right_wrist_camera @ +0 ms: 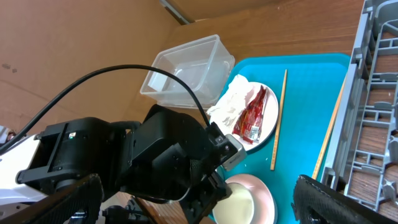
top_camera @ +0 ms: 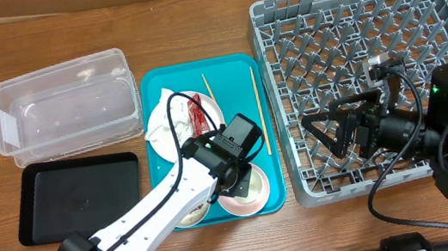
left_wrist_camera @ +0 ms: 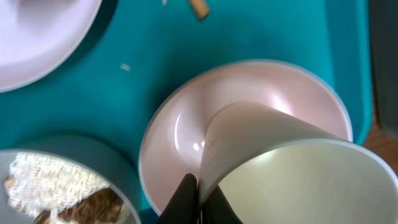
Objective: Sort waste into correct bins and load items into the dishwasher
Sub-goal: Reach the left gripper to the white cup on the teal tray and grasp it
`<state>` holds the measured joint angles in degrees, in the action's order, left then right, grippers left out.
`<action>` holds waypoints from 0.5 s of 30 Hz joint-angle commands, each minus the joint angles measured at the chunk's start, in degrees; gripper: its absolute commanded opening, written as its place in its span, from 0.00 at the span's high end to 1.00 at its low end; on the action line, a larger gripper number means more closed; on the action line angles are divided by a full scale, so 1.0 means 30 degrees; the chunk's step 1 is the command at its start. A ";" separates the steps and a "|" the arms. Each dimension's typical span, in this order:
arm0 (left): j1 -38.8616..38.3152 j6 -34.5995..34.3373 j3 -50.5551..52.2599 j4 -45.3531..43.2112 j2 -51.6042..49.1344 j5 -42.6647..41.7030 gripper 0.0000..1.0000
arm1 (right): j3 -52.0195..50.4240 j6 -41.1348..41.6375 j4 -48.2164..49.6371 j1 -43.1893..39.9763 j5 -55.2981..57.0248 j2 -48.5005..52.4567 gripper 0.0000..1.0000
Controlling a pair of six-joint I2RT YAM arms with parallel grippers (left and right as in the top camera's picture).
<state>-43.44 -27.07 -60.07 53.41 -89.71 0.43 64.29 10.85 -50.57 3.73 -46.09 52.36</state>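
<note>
**Left end effector pinches the small white cup by its wall, tilted over the round pink bowl just beneath.**
It looks light, rigid and smooth, so likely slippery and breakable, and a rim pinch wants care. Rightward, past the teal plastic tray's raised lip, the grey lattice dish rack's wall must be cleared. The right end effector hangs there, spread wide and empty.

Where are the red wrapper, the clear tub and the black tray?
red wrapper (right_wrist_camera: pixel 252 115), right wrist view, middle of the foil.
clear tub (top_camera: pixel 74 106), overhead view, its bare floor.
black tray (top_camera: pixel 77 197), overhead view, its bare floor.
</note>
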 commanded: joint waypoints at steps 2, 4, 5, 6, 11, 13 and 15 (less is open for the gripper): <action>0.0481 -0.0131 -0.1239 0.1260 0.0015 -0.0087 0.96 | 0.0415 -0.0131 0.0102 -0.0124 -0.0168 -0.0066 0.00; 0.0612 -0.0131 -0.1603 0.1829 0.0153 -0.0109 0.96 | 0.0415 -0.0131 0.0109 -0.0124 -0.0168 -0.0066 0.00; 0.0641 -0.0124 -0.1756 0.2091 0.0262 -0.0146 0.96 | 0.0415 -0.0131 0.0109 -0.0124 -0.0168 -0.0066 0.00; 0.0663 -0.0117 -0.1909 0.2331 0.0386 -0.0138 0.96 | 0.0415 -0.0131 0.0102 -0.0124 -0.0168 -0.0066 0.00; 0.0743 -0.0051 -0.2885 0.2987 0.0867 -0.0306 0.96 | 0.0415 -0.0131 0.0102 -0.0124 -0.0168 -0.0066 0.00; 0.0882 -0.0044 -0.3388 0.3191 0.1107 -0.0321 0.96 | 0.0415 -0.0131 0.0102 -0.0124 -0.0160 -0.0066 0.00; 0.1078 0.0000 -0.3883 0.3432 0.1450 -0.0525 0.96 | 0.0415 -0.0131 0.0102 -0.0124 -0.0168 -0.0051 0.00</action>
<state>-41.25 -27.05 -68.36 63.22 -88.33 -0.05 64.29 10.87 -50.59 3.73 -46.11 52.36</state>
